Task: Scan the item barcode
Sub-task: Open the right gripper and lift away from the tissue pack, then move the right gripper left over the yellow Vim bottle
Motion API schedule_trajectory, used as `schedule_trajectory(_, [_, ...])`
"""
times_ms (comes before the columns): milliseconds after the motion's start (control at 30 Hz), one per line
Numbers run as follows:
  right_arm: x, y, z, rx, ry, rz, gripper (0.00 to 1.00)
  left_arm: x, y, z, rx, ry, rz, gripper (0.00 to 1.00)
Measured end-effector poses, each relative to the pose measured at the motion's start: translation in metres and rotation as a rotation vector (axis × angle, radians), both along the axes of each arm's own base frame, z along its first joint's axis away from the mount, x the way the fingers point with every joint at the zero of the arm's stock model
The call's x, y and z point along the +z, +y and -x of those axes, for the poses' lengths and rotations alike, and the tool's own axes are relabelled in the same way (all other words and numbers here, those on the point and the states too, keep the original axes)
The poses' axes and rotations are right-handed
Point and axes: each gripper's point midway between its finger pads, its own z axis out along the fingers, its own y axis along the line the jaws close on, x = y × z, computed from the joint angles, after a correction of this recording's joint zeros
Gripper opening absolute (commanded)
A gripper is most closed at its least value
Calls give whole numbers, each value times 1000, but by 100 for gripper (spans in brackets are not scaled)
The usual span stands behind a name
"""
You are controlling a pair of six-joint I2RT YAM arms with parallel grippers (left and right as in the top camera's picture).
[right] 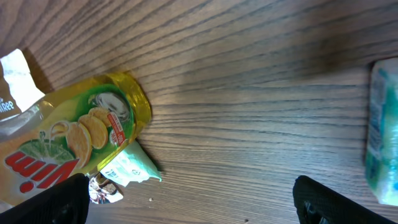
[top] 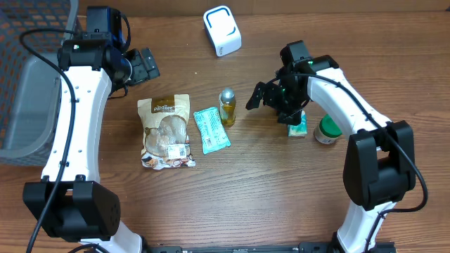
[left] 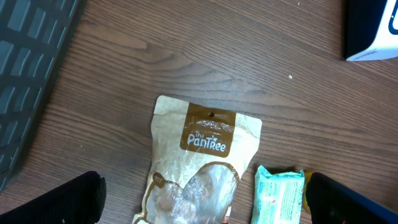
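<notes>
Bottle (top: 227,109) — yellow liquid inside, beside teal packet (top: 211,130)

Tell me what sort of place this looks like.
Likely a lab bench staged as a shop checkout, not a real store: packaged groceries such as a snack pouch and a yellow bottle lie on a wooden table, with a grey basket at one edge and a white scanner-like box nearby.
</notes>
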Motion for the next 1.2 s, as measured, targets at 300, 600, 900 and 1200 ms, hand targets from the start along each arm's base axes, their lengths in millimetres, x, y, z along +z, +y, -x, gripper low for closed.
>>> schedule_trajectory(300, [-1,14,4,42,-19,23,94,0,0,0,0,0,0,99])
schedule_trajectory(600, [8,23,-5,57,-83,49,79,0,0,0,0,0,0,100])
schedule_trajectory(900, [84,36,-36,52,-334,51,80,0,0,0,0,0,0,100])
schedule_trajectory(1200, [94,83,-28,189,-500,160,86,0,0,0,0,0,0,100])
